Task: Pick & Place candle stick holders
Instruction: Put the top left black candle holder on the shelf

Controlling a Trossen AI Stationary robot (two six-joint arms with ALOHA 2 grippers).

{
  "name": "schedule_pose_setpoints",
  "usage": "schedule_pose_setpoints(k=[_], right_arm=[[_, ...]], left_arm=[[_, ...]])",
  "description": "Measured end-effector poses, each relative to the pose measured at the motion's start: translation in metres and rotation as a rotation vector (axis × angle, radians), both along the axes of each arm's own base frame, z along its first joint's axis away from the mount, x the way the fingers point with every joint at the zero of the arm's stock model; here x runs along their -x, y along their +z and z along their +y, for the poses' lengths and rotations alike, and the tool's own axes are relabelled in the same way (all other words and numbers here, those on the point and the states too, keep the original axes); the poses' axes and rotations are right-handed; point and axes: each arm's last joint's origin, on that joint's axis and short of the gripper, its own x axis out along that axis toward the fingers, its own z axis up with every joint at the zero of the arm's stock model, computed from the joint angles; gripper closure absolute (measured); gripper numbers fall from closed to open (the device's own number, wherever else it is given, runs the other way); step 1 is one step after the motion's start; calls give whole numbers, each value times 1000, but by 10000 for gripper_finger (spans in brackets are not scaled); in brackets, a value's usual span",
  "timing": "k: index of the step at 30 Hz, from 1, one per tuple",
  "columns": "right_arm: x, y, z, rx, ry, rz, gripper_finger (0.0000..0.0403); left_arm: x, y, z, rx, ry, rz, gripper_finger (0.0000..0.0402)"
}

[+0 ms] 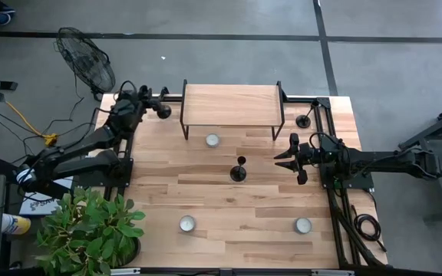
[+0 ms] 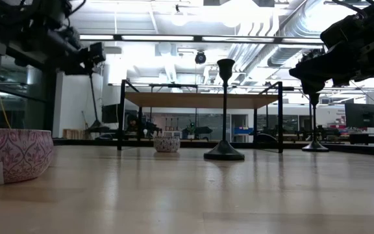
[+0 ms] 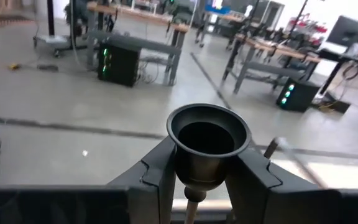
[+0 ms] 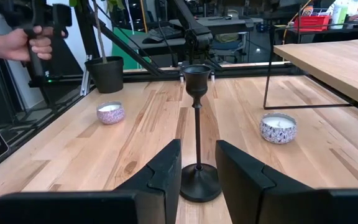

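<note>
On the worktop [image 1: 206, 199] one slim black candlestick [image 1: 239, 170] stands upright mid-table, just ahead of the right gripper [image 1: 288, 158], whose fingers are parted and empty. The left gripper [image 3: 197, 177] clamps a second candlestick [image 3: 208, 140] below its cup, held aloft near the shelf's [image 1: 232, 104] far-left corner. A third [image 1: 304, 120] waits by the shelf's right end, so most placing appears left.

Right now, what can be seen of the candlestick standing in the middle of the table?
The middle candlestick is slim and black, metal by its look: a small cup on top, a thin straight stem, a round flat base. It stands upright on the bare wooden table, in front of the wooden shelf, and nothing grips it. The right gripper sits just beside it with open jaws, apart from it. In the right wrist view it shows between the two fingers, untouched.
</note>
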Motion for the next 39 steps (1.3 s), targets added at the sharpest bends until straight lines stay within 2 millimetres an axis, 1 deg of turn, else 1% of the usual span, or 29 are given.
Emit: schedule_pose_setpoints(k=[6, 12, 18, 21, 28, 34, 39], right_arm=[[0, 0, 0, 0, 0, 0, 307], [0, 0, 0, 0, 0, 0, 307], [0, 0, 0, 0, 0, 0, 307], [0, 0, 0, 0, 0, 0, 307], [0, 0, 0, 0, 0, 0, 307], [0, 0, 0, 0, 0, 0, 307], [0, 0, 0, 0, 0, 0, 307]], left_arm=[[-2, 38, 1, -61, -1, 31, 291], [-2, 76, 1, -41, -7, 84, 291], [-6, 111, 3, -42, -70, 85, 291], [-11, 125, 6, -44, -105, 83, 291], [-27, 141, 18, -28, -198, 94, 292], [-44, 150, 29, -18, -293, 94, 292], [-55, 157, 37, -10, -348, 88, 292]])
